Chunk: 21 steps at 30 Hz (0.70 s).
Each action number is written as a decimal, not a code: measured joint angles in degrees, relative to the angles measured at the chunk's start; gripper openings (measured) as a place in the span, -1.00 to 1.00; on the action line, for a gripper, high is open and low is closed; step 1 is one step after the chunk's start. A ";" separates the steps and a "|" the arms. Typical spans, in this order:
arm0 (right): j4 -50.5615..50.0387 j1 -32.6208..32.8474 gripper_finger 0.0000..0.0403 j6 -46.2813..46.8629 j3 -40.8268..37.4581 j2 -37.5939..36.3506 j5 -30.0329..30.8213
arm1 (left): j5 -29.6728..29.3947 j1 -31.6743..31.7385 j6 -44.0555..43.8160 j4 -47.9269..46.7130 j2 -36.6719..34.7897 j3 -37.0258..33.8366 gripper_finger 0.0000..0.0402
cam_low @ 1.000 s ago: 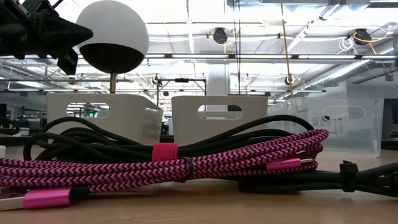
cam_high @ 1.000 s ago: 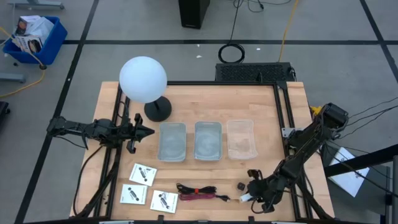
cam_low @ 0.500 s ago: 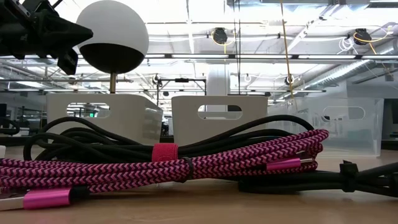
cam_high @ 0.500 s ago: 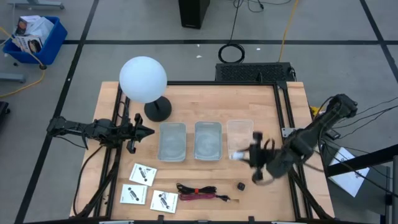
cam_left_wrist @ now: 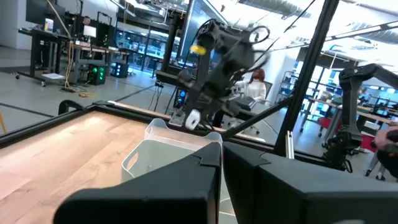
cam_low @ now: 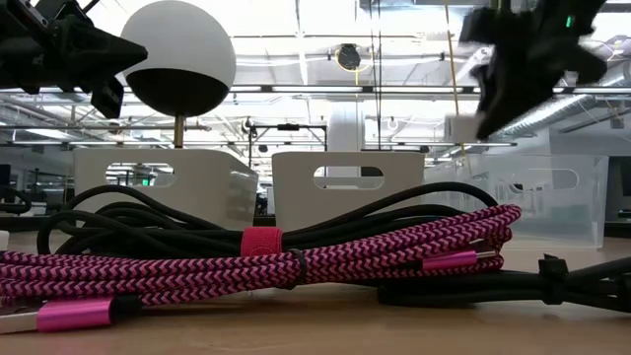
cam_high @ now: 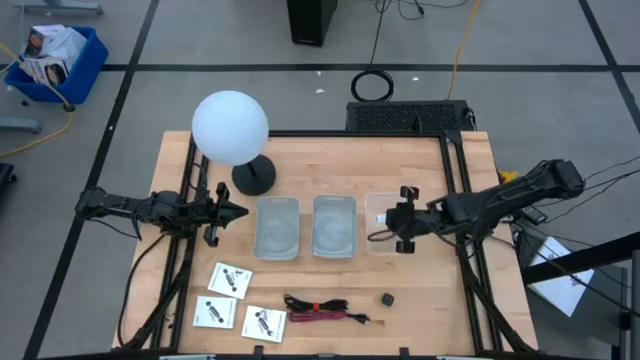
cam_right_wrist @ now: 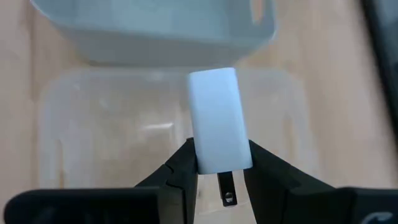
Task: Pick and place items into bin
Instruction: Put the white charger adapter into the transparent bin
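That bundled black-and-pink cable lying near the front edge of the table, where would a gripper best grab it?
Probably at the black tie binding the black-and-pink coiled cable bundle, coming straight down from above. The bundle lies flat and long on the wooden table, and the tie gathers the strands at its middle, so fingers closing across its narrow width should lift it evenly.

Below the right hand, which pinches a white piece, the clear bin is open at the top, so the way straight down is free. Just beside the hand, toward the left arm, stand two more bins, close together. On the near side of the hand a black cube sits on bare table; a coiled cable lies farther off. The globe lamp stands well apart, near the left hand.
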 joint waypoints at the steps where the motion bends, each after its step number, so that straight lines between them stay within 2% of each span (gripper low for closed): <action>1: 1.56 -1.22 -0.54 -0.52 -1.44 0.01 -1.87 | 0.00 0.00 0.00 -0.02 0.01 0.00 -0.89; 3: 3.09 -3.55 -0.54 -1.38 -3.78 0.02 -5.37 | -0.01 0.00 -0.02 0.00 0.02 0.00 -0.89; 11: 8.38 -9.02 -0.54 -2.31 -7.71 0.02 -11.70 | -0.02 0.00 -0.04 0.00 0.01 0.00 -0.89; 21: 11.37 -8.95 -0.54 -3.36 -10.13 3.11 -11.63 | -0.04 0.00 -0.07 0.00 0.02 0.00 -0.89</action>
